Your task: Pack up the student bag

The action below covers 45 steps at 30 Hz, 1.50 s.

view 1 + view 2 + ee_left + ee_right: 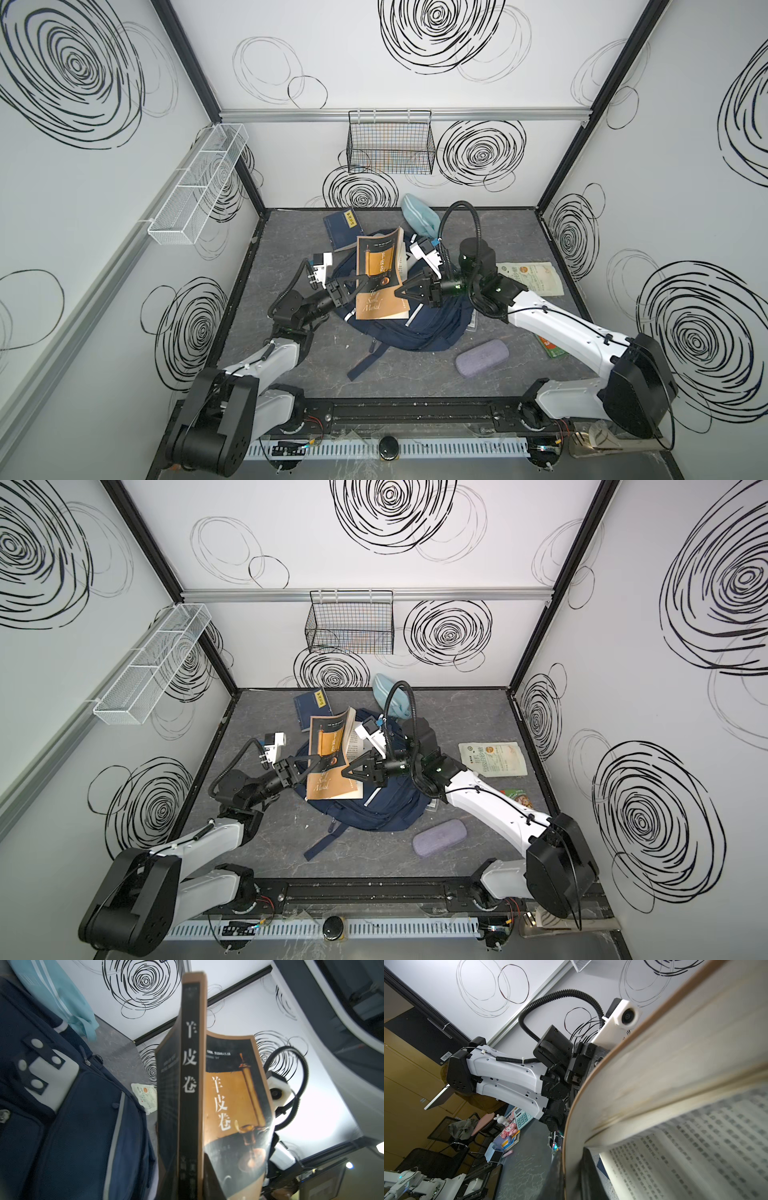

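Observation:
The student bag [415, 328] [382, 808] lies flat in the middle of the table, navy with a white dotted patch [49, 1080]. Above it a brown and orange book [380, 266] [328, 742] is held up, tilted and partly fanned open. My left gripper [366, 281] [316, 763] is shut on the book's spine [189, 1084], with its own tips [189, 1180] on either side of it. My right gripper [397, 293] [345, 771] [572, 1180] is shut on the cover and a few pages [654, 1064] from the opposite side.
A dark blue book [343, 228] and a light blue pouch [419, 216] lie behind the bag. A white packet [532, 278], a green packet [550, 347] and a purple case [482, 357] lie to the right. A black wire basket [390, 143] and a white one [199, 183] hang on the walls.

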Motion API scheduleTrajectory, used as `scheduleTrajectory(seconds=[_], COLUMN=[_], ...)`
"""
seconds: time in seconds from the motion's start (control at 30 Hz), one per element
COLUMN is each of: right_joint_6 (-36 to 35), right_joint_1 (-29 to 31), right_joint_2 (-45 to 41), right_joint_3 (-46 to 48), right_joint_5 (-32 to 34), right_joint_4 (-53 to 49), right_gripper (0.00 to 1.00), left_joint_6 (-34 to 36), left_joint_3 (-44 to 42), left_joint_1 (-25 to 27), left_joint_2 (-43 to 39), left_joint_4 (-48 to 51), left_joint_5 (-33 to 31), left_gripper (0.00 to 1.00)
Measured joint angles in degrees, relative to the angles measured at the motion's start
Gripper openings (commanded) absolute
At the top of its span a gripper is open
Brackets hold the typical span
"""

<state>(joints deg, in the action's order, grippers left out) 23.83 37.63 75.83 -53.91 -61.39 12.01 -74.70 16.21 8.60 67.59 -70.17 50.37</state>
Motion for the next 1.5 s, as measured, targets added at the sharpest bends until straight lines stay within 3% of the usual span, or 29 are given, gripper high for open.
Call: scheduleTrajectory(seconds=[0.07, 0.2, 0.3, 0.4, 0.57, 0.77, 0.9, 1.07, 1.4, 1.5], right_joint_6=[-0.7, -2.3, -3.0, -1.6, 3.0, 4.7, 4.7, 6.8, 11.3, 12.4], right_joint_1=[-0.1, -0.4, -0.6, -0.8, -0.4, 7.5, 15.4, 20.5, 21.7, 21.9], right_joint_2=[-1.0, -4.6, -9.6, -15.9, -20.9, -21.4, -21.4, -20.5, -19.5, -19.8], right_joint_3=[0.5, 3.6, 8.1, 13.0, 17.1, 17.2, 16.5, 15.9, 16.9, 17.6], right_joint_5=[2.6, 12.6, 20.3, 26.1, 30.4, 32.1, 34.0, 38.8, 49.0, 50.4], right_joint_4=[-1.6, -5.1, -5.5, -2.9, 8.0, 20.7, 27.8, 36.1, 44.3, 45.3], right_gripper=[0.39, 0.68, 0.76, 0.89, 0.88, 0.98, 0.99, 1.0, 0.98, 0.98], left_joint_6=[-2.1, -3.9, -2.2, 3.6, 16.9, 28.9, 35.3, 42.9, 59.0, 62.7], left_joint_3=[-0.3, -0.3, 0.0, 1.9, 6.3, 7.7, 10.8, 11.3, 12.3, 13.0], left_joint_1=[-0.7, -1.2, -1.0, 0.9, 11.2, 23.0, 29.4, 38.0, 51.3, 53.0], left_joint_2=[0.1, -2.2, -8.0, -16.4, -28.7, -31.6, -26.1, -19.2, -13.5, -13.2], left_joint_4=[-2.1, -3.7, 1.1, 11.9, 24.5, 18.3, 10.4, -0.4, -12.9, -14.4], left_joint_5=[-0.5, -0.2, -1.2, -7.2, -26.6, -42.0, -46.5, -51.7, -60.3, -62.8], left_gripper=[0.0, 0.0, 0.0, 0.0, 0.0, 0.0, 0.0, 0.0, 0.0, 0.0])
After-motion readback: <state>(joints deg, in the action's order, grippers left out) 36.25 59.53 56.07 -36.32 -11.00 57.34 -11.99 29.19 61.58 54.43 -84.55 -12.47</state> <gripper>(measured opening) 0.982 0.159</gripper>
